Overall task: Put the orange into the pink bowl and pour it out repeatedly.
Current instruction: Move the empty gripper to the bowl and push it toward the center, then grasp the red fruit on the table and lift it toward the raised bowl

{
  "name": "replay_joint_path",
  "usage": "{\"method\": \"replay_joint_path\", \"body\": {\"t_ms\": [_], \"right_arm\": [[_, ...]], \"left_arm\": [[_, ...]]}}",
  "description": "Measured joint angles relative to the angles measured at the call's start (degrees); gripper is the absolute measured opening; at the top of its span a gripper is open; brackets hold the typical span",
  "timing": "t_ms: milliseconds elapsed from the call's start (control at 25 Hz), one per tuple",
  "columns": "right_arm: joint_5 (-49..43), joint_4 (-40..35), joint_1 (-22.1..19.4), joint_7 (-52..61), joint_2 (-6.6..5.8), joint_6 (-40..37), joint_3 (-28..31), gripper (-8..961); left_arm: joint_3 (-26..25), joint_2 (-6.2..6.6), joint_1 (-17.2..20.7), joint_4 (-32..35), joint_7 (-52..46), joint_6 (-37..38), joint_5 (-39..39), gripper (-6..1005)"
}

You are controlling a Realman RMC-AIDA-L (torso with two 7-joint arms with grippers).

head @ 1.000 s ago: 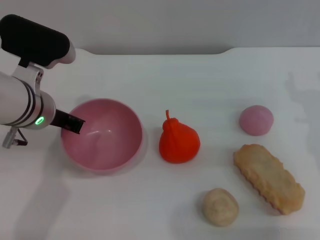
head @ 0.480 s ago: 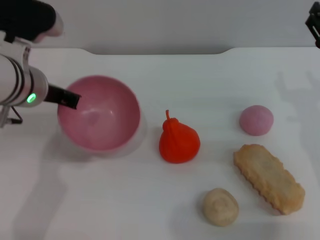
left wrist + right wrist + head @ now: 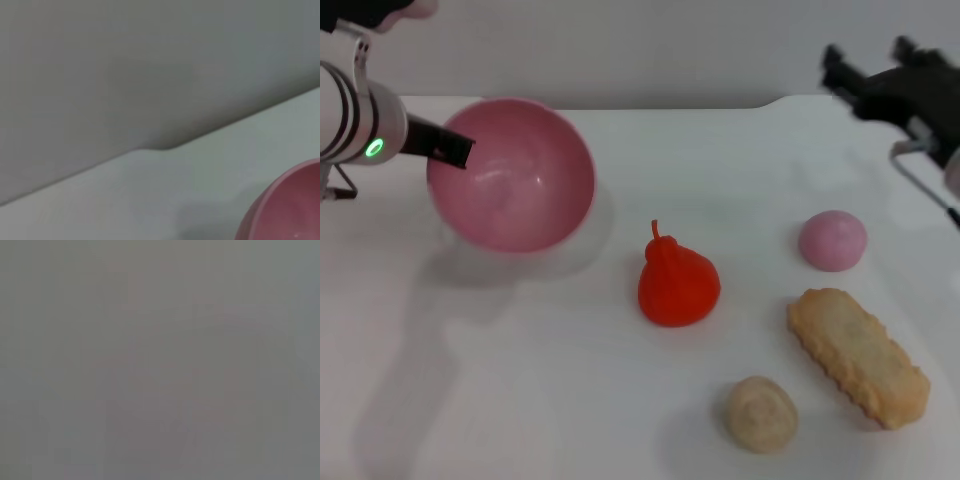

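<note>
the left gripper [image 3: 448, 150] is gripping the pink bowl [image 3: 510, 175] by its rim, tilted above the tabletop's far left, while the right gripper [image 3: 868, 78], jaws spread, is hovering nearer the pink ball.

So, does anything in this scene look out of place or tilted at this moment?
Yes, the pink bowl. The left gripper holds it by the rim, raised off the table and tipped so its opening faces the camera, and it is empty. The orange lies on the table beside it. Nothing looks spilled or damaged.
</note>
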Motion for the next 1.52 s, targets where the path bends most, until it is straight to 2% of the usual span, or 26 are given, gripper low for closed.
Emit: {"method": "replay_joint_path", "body": {"t_ms": [160,320,560,840,1080,1160,1520], "right_arm": [[0.36,-2.83,0.31,1.43,0.09,11.14,0.39,818],[0.52,-3.42,1.25,4.79,0.02,18.27,0.61,818],[0.77,-1.55,6.63,7.91,0.22,27.13,-0.84,818],[1.33,5.65,13.0,11.15,0.39,28.5,-4.05,818],[1.81,10.28,15.9,12.64,0.4,27.39,-4.36,818],[3.81,13.35,18.54,12.57,0.4,27.25,-4.45,818],[7.67,18.94,22.89,12.2,0.4,27.19,-4.99,817]], "left_arm": [[-0.55,0.01,-0.63,-0.25,0.07,0.97,0.36,45],[-2.1,0.04,-1.54,-1.63,0.61,1.75,0.41,45],[-2.57,0.08,-2.82,-3.58,0.92,3.51,0.42,45],[-3.0,0.09,-5.05,-5.97,1.65,4.6,0.5,45],[-3.91,0.17,-6.58,-8.03,2.48,5.38,0.5,45],[-4.44,0.1,-7.23,-8.86,3.13,5.57,0.5,46],[-4.76,0.18,-8.84,-10.18,3.5,6.01,0.49,46]]}}
